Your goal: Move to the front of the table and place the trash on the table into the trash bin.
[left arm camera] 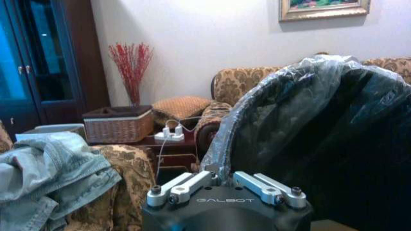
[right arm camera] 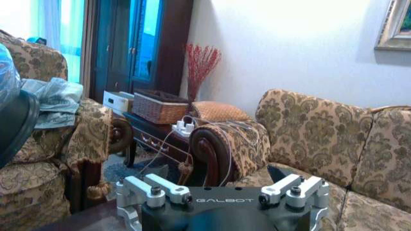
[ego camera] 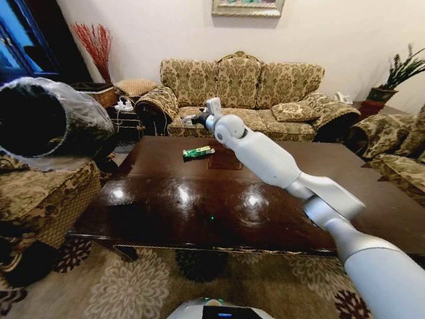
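The green flat packet [ego camera: 198, 152] is lying on the worktop [ego camera: 166, 206] toward its far edge, at about 11 o'clock from centre. The right end effector [ego camera: 194, 119], reaching beyond it at 12 o'clock, is hanging over the far edge, spread open. The left end effector [left arm camera: 222, 179] is clamping the rim of the trash bin [ego camera: 40, 119], holding it raised at 9 o'clock.

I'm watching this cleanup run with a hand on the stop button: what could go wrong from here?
1. The trash bin hangs tipped on its side, held by the left pincer at its bag-lined rim. The liner could slip in that grip, and anything inside might spill.
2. The open right pincer is stretched past the green packet, toward the far edge of the table. The arm could brush the packet and push it along or off the glossy top.
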